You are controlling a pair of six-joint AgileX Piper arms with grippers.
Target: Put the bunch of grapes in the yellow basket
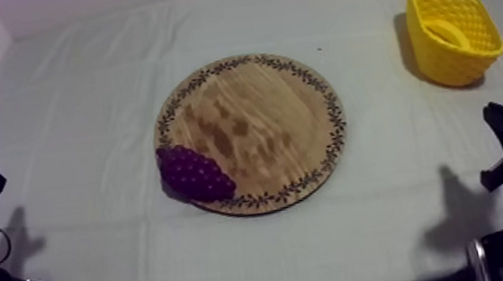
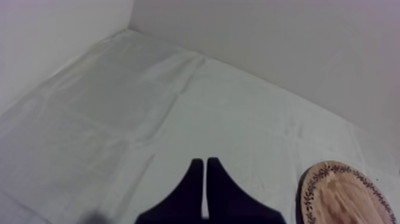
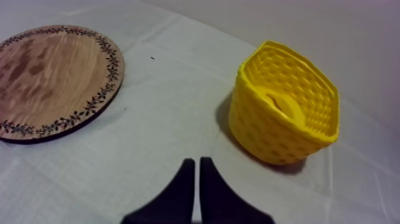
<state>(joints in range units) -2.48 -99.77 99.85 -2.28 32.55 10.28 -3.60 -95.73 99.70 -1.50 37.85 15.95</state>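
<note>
The bunch of grapes (image 1: 194, 172) lies on the round wooden board (image 1: 253, 124), at the edge nearest my left arm, covering part of the patterned rim and spilling a little over it toward the cloth. The grapes are dark purple, and nothing touches them. The rest of the board is bare wood with a leafy border running round it, and it sits near the middle of the worktop (image 1: 79, 107), which is covered by a grey-white cloth.

The yellow basket (image 1: 453, 30) stands at the far right side of the worktop, well apart from the board, with its opening upward. Inside it shows a pale yellow shape (image 3: 283, 104); I cannot tell what it is.

The left claw (image 2: 205, 161) has its two black fingers pressed together into a narrow wedge with nothing between them. It hangs over bare cloth, with the board's rim off to one side of it. The right claw (image 3: 197, 161) is closed in the same way and grips nothing. It hangs over the cloth on the near side of the basket. In the top view both arms sit low at their own sides of the worktop, well apart from the grapes
</note>
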